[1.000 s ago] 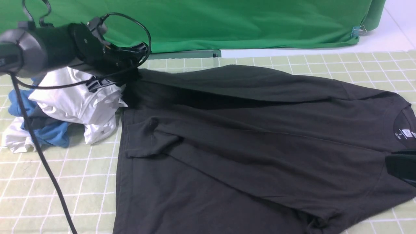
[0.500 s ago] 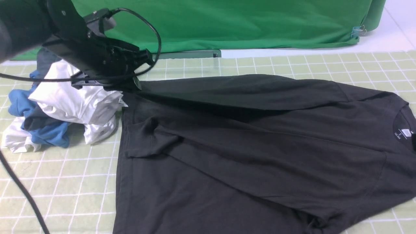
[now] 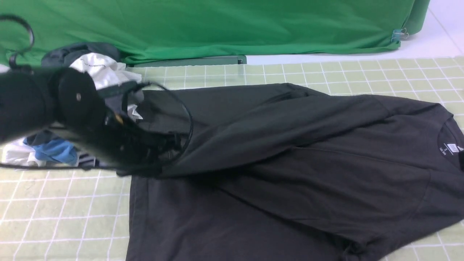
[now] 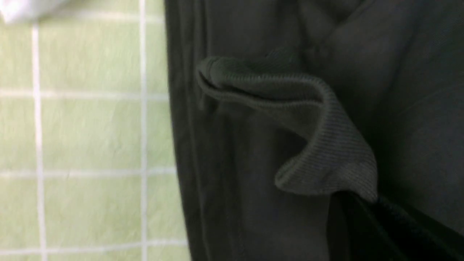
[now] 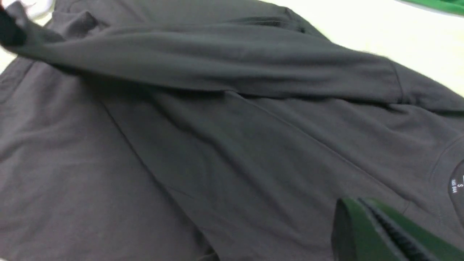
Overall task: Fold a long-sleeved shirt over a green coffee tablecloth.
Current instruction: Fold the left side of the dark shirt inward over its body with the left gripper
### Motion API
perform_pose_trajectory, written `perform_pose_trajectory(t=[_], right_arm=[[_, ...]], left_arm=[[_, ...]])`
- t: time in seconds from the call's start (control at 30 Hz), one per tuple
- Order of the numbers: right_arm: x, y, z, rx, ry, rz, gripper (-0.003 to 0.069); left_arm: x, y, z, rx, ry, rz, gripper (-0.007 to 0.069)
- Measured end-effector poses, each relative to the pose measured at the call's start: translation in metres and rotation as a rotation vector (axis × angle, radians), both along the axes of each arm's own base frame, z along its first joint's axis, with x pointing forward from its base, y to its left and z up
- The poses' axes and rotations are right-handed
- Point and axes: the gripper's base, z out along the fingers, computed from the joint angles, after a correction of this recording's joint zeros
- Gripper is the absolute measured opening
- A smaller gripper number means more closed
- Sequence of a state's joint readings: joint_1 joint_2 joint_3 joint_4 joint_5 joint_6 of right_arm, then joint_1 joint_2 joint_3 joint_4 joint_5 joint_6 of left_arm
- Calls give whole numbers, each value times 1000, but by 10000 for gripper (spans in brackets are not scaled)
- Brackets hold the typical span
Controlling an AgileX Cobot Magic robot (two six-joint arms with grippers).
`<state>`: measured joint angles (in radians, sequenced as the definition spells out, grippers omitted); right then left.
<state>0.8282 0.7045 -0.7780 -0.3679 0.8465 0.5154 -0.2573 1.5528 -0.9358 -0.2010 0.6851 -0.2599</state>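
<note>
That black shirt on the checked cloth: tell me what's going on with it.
The left end effector is shut on the ribbed cuff of the black long-sleeved shirt, carrying the sleeve across the body as a fold. The shirt lies on the pale green grid-lined tablecloth. The right end effector is shut, holding nothing, near the collar.

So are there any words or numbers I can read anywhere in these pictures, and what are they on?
"S" on the neck label printed inside the collar of the black shirt.
A line of small white letters under the "S": too blurred to read in the front view and the right wrist view.
A small white tag beside that label: too small to read.
Nothing readable on the checked tablecloth or the green cloth behind it.
</note>
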Motion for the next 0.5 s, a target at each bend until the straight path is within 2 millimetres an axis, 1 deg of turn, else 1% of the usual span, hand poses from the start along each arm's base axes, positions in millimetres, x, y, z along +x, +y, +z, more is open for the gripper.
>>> perform_pose_trajectory(t=[0.17,0.33,0.43,0.5], right_arm=[[0,0,0,5,3,2,-1],[0,1,0,12,4,4,3],[-1,1,0,14,7,5,6],[-1,1,0,15,8,5,9]], left_arm=[[-13,-10,-10,6,37,-36,25],[-18,-21,-10,-4,55,-47,27],[-19,-22,-10,-6,64,-45,48],[-21,-22,-11,-4,79,-43,80]])
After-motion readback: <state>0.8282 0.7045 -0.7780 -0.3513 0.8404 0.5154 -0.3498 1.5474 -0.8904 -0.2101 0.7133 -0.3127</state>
